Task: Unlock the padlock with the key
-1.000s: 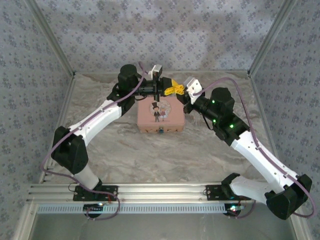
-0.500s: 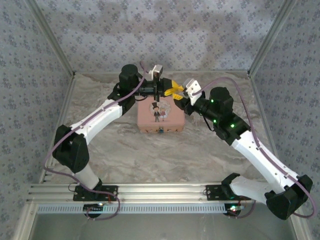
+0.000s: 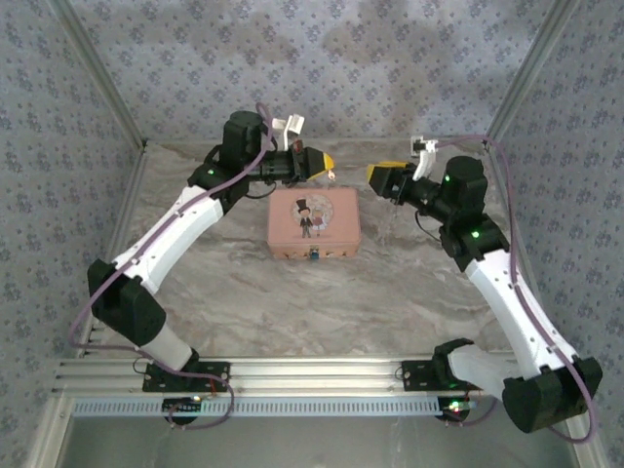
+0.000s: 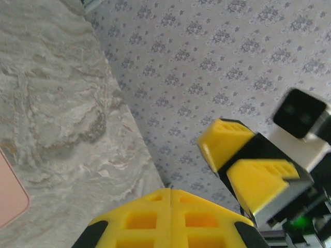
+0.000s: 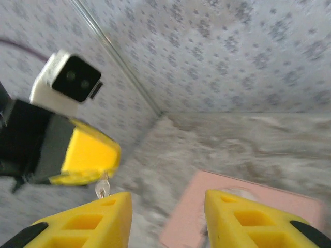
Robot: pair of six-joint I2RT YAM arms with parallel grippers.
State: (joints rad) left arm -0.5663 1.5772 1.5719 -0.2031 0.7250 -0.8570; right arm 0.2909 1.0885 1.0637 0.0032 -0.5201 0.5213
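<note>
We see the left gripper's (image 3: 330, 162) yellow fingers (image 4: 155, 219) pressed flat together. From their tips a small silvery key (image 5: 103, 186) pokes out, pinched there and hanging down. This gripper hovers above the table (image 3: 244, 283), just behind the far edge of the pink tin (image 3: 336, 229).

The right gripper (image 3: 374, 174) has its fingers (image 5: 243, 219) partly apart, and we see nothing between them. It floats behind the tin's far right corner, its tips turned toward the left gripper with a clear gap between the two. The arms reach in from either side of the tin.

The padlock (image 3: 315, 257) is a tiny dark piece at the middle of the tin's near wall. It sits well apart from both grippers, and we cannot tell whether its shackle is closed.
</note>
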